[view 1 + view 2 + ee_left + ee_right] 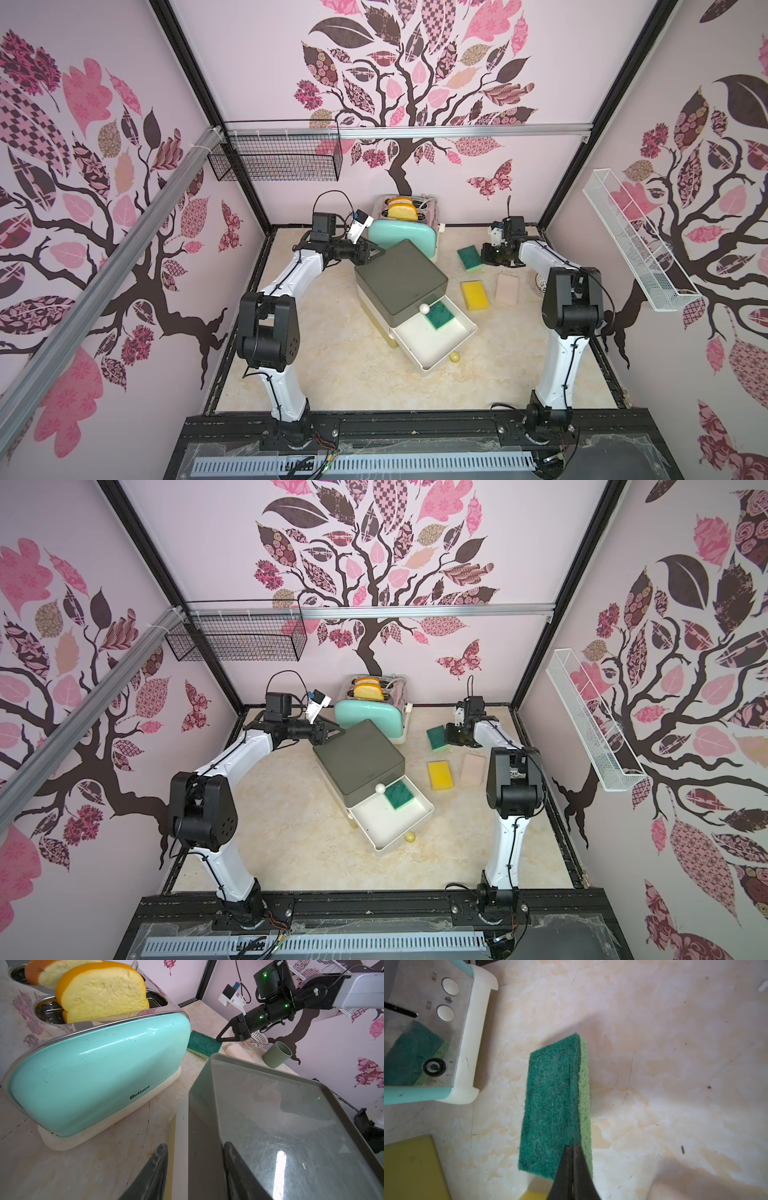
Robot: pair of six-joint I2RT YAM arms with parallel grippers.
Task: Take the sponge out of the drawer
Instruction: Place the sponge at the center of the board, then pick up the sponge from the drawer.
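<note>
In the open white drawer (432, 340) of the grey drawer unit (401, 276), a green sponge (439, 316) lies flat near the knob. The left gripper (193, 1172) pinches the unit's back corner, one finger on the top, one down the side. The right gripper (573, 1169), fingers pressed together, hovers over another green sponge (554, 1105) beside the mint toaster (405, 237).

The drawer cabinet (401, 277) hides part of the sponge (439, 316) in the drawer. The right arm (571, 299) covers most of a patterned cup (540, 284).

Marble tabletop (332, 374): toaster (405, 239), sponges, drawer unit (401, 278).
</note>
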